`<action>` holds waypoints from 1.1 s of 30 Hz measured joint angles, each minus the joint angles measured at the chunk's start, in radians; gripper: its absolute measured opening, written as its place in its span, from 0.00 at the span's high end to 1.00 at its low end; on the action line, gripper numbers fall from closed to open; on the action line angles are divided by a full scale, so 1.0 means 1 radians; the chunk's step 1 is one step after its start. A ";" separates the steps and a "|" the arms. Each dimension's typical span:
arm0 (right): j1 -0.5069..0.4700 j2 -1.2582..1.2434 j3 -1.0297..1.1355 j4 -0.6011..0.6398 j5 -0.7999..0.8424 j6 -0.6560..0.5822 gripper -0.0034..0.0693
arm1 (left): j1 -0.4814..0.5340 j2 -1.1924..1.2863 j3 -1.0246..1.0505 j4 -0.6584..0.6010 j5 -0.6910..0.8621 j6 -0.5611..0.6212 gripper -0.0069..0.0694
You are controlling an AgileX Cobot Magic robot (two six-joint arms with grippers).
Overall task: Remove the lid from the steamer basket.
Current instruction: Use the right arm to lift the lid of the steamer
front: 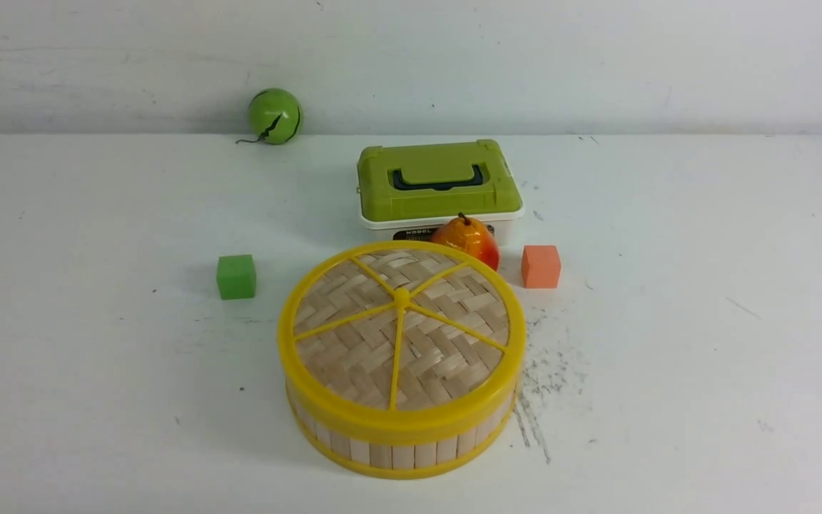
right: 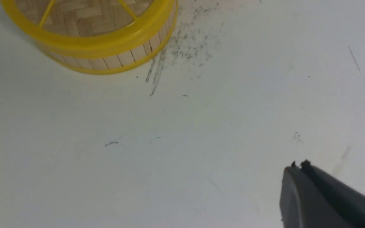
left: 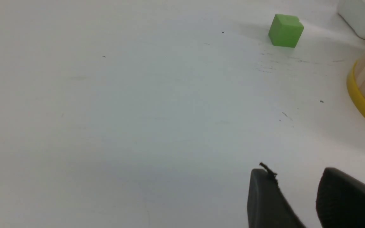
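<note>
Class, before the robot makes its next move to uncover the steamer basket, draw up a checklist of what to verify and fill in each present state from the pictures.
1. Lid seated on the steamer basket: ok, it lies on top all round as far as seen.
2. Lid's top free of other things: ok, nothing rests on it.
3. Left gripper open and empty: ok, its fingers stand apart with nothing between.
4. Right gripper open for a grasp: not ok, it is shut.
5. Fruit behind the basket apart from the lid: cannot tell, the lid's edge overlaps it in view.
</note>
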 joint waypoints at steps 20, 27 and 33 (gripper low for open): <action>0.450 0.805 -0.703 -0.107 0.078 0.109 0.94 | 0.000 0.000 0.000 0.000 0.000 0.000 0.60; 0.505 1.035 -0.887 -0.117 0.078 0.114 0.78 | 0.000 0.000 0.000 0.000 0.000 0.000 0.60; 0.510 1.168 -0.997 -0.118 0.074 0.183 0.50 | 0.000 0.000 0.000 0.000 0.000 0.000 0.60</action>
